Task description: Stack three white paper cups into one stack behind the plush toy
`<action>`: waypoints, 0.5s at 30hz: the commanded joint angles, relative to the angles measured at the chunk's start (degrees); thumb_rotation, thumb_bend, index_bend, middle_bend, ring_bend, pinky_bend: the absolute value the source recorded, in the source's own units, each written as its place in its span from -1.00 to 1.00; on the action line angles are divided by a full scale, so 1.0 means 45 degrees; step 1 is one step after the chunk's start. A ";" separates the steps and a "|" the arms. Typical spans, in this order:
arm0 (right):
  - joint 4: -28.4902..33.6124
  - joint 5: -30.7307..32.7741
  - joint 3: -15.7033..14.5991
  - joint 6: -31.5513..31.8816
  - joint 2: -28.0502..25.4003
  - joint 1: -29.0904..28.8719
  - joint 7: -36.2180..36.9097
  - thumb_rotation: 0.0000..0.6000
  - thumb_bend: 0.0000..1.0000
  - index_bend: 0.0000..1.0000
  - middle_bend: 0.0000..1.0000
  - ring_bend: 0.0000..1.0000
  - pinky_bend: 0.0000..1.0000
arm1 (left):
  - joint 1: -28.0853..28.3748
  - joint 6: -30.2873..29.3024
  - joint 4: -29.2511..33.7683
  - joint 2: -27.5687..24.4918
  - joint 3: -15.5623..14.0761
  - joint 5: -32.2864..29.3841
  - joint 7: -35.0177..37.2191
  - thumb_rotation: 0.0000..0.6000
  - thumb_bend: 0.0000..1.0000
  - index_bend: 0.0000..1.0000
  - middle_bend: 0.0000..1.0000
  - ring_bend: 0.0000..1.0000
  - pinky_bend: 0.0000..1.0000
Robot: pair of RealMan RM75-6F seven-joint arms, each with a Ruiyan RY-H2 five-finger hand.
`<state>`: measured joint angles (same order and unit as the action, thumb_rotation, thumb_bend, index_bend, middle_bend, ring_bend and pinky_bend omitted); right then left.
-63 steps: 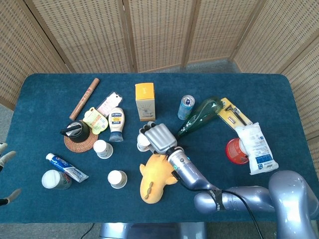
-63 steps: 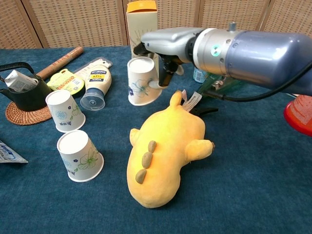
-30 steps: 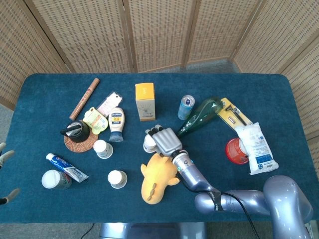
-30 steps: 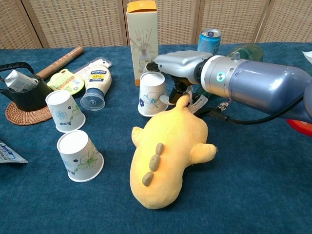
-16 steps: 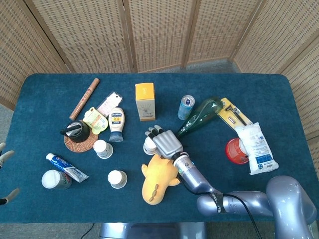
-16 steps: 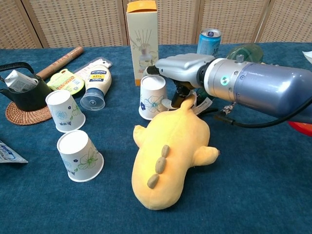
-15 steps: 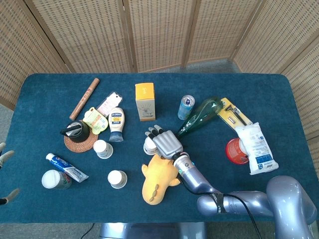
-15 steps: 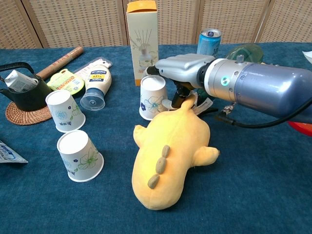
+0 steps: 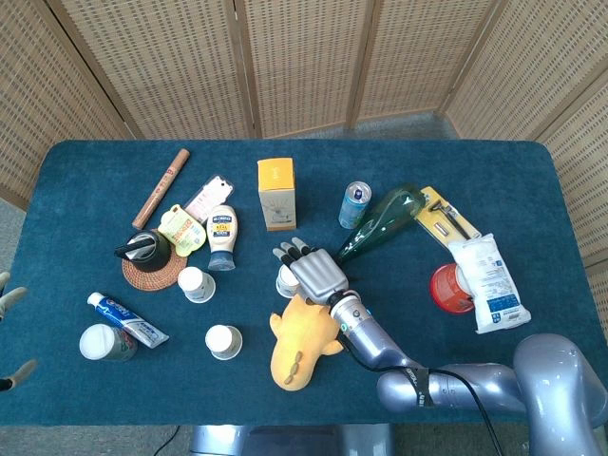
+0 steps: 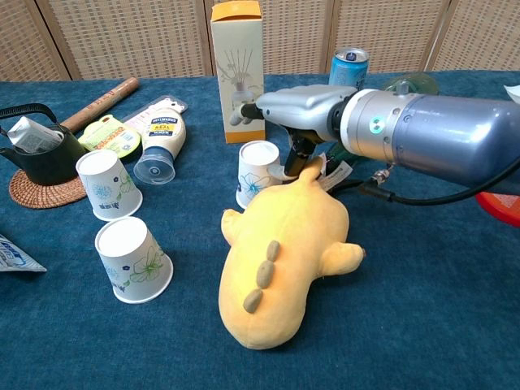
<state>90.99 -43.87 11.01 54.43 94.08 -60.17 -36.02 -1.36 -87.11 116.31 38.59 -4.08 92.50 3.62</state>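
While the right hand point(image 9: 312, 270) hovers over the table centre in the head view, fingers spread and gripping nothing, a paper cup point(image 9: 287, 281) stands just under its fingertips, right behind the yellow plush toy point(image 9: 302, 340). Two more cups sit apart to the left: one point(image 9: 196, 284) by the rattan coaster point(image 9: 152, 272), one point(image 9: 224, 341) nearer the front edge. Left hand point(image 9: 9, 302) barely shows at the left frame edge; cannot tell its state.

Chest view: right hand point(image 10: 294, 110) above the upside-down cup point(image 10: 257, 174), fingers apart, not touching it as far as I can see. Cup touches or nearly touches the plush toy point(image 10: 284, 256). Other two cups point(image 10: 107, 184) point(image 10: 132, 259) stand left, unstacked. Tall box point(image 10: 237, 58) and blue can point(image 10: 347, 67) behind.
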 commanded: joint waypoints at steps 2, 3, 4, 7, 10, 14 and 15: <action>0.0386 -0.0082 0.0178 0.0170 -0.0261 -0.0067 -0.0098 1.00 -0.07 -0.91 -1.00 -1.00 -0.27 | 0.0005 0.0005 -0.0009 -0.0005 0.0003 -0.0004 0.0024 1.00 -0.50 -0.77 -1.00 -1.00 -0.67; 0.0520 -0.0106 0.0228 0.0222 -0.0344 -0.0076 -0.0113 1.00 -0.08 -0.91 -1.00 -1.00 -0.27 | 0.0005 0.0001 -0.0009 -0.0007 0.0006 -0.0004 0.0024 1.00 -0.50 -0.77 -1.00 -1.00 -0.67; 0.0671 -0.0143 0.0286 0.0262 -0.0446 -0.0080 -0.0103 1.00 -0.08 -0.91 -1.00 -1.00 -0.27 | 0.0004 -0.0004 -0.0008 -0.0010 0.0006 -0.0002 0.0028 1.00 -0.50 -0.77 -1.00 -1.00 -0.67; 0.1102 -0.0376 0.0455 0.0483 -0.0792 -0.0024 0.0008 1.00 -0.07 -0.90 -1.00 -1.00 -0.27 | -0.0009 -0.0021 0.0001 -0.0022 -0.0005 0.0023 0.0048 1.00 -0.50 -0.77 -1.00 -1.00 -0.67; 0.1355 -0.0817 0.0610 0.0851 -0.1130 0.0132 0.0227 1.00 -0.08 -0.86 -1.00 -1.00 -0.27 | -0.0026 -0.0051 0.0016 -0.0029 -0.0011 0.0044 0.0051 1.00 -0.50 -0.77 -1.00 -1.00 -0.67; 0.1818 -0.1286 0.0707 0.1537 -0.1748 0.0475 0.0284 1.00 -0.10 -0.83 -1.00 -1.00 -0.27 | -0.0049 -0.0094 0.0021 -0.0026 -0.0018 0.0077 0.0048 1.00 -0.50 -0.77 -1.00 -1.00 -0.67; 0.1928 -0.1340 0.0722 0.1662 -0.1922 0.0559 0.0281 1.00 -0.10 -0.83 -1.00 -1.00 -0.27 | -0.0044 -0.0076 0.0018 -0.0017 -0.0021 0.0074 0.0034 1.00 -0.50 -0.77 -1.00 -1.00 -0.67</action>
<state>98.63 -49.21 13.96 60.97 86.72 -58.46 -34.86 -1.57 -87.49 116.40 38.49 -4.16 92.84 3.80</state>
